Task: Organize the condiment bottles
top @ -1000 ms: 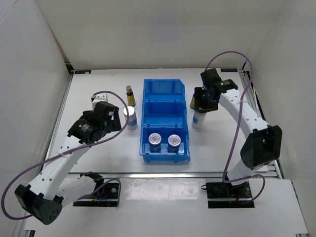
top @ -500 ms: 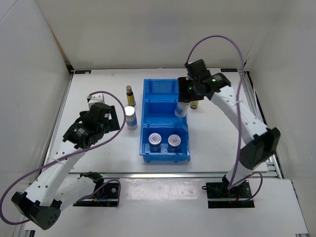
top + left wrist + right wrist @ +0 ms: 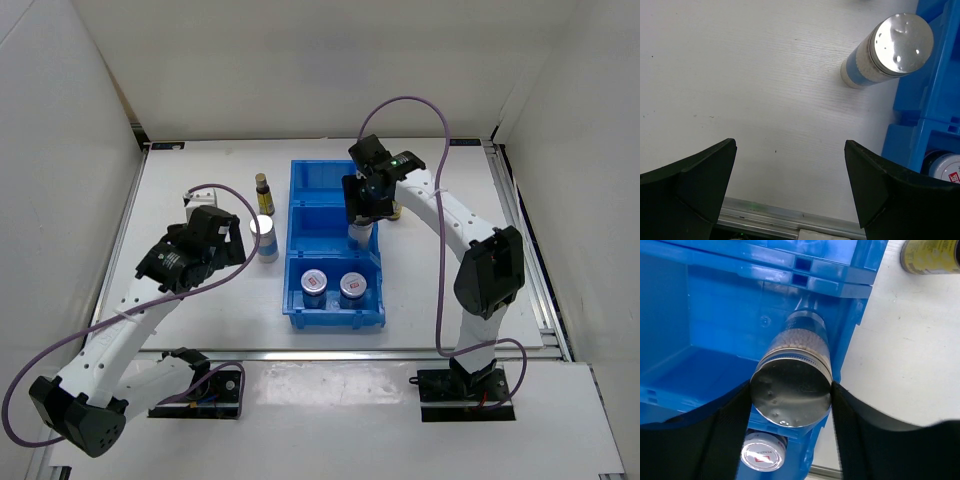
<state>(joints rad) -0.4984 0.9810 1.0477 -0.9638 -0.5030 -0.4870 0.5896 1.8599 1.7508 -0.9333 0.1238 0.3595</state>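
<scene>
A white-blue cylinder (image 3: pixel 791 395) is clamped by the right gripper (image 3: pixel 361 215) in the blue bin's (image 3: pixel 330 172) middle compartment, apparently for sorting by kind; 2 silver jars (image 3: pixel 315 282) are housed in the 6 o'clock compartment; the left gripper (image 3: pixel 790 145) is spread empty near the 9 o'clock cylinder (image 3: pixel 889 50).

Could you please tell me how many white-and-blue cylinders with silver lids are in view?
2. One cylinder stands on the table left of the blue bin; the other cylinder is clamped in the right gripper's jaws at the bin's middle compartment. No others show.
</scene>
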